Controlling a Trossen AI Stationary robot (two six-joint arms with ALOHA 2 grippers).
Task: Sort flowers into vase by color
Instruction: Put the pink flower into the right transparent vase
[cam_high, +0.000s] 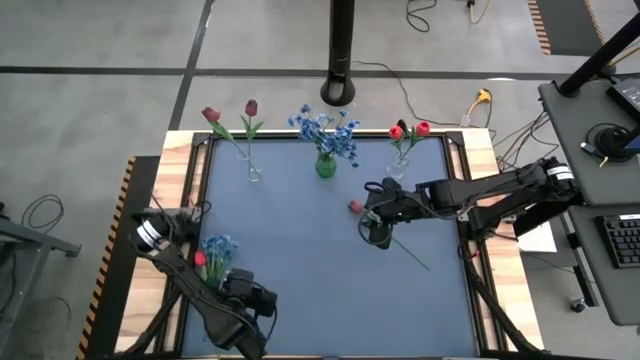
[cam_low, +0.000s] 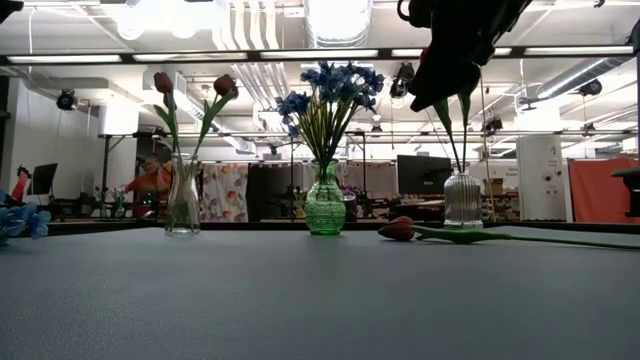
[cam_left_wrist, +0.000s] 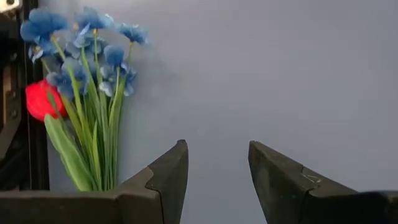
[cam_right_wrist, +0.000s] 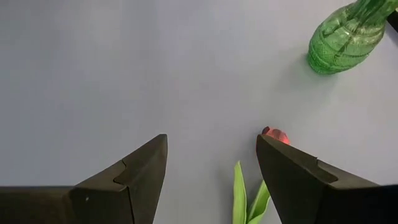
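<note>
From the high view, one red tulip (cam_high: 356, 207) lay flat on the blue desk (cam_high: 300, 260), right of the centre. Its head pointed toward the back-left, and its long green stem ran diagonally toward the front-right. The right gripper (cam_high: 375, 222) was above this stem, near the head, with its arm reaching in from the right side in a bent pose. Its jaws stood released and grasped nothing. The left gripper (cam_high: 258, 303) was at the front-left of the desk, its arm folded along the left edge. Just beside it lay a bunch of blue sprigs (cam_high: 217, 247) with a red tulip head (cam_high: 200, 258). At the back stood a clear vase (cam_high: 254, 172) with two dark maroon tulips, a green vase (cam_high: 325, 165) with blue blossoms, and a ribbed clear vase (cam_high: 397, 165) with two red tulips.

The low view showed what the high one did not: the tulip lay level on the desk, its head between the green vase and the ribbed vase, and the right gripper hung well above it.

In the left wrist view, the jaws were partly apart and empty, and the sprigs' stems ran lengthwise beside them.

In the right wrist view, the tulip head and two leaves showed close to one open finger (cam_right_wrist: 292, 180).
</note>
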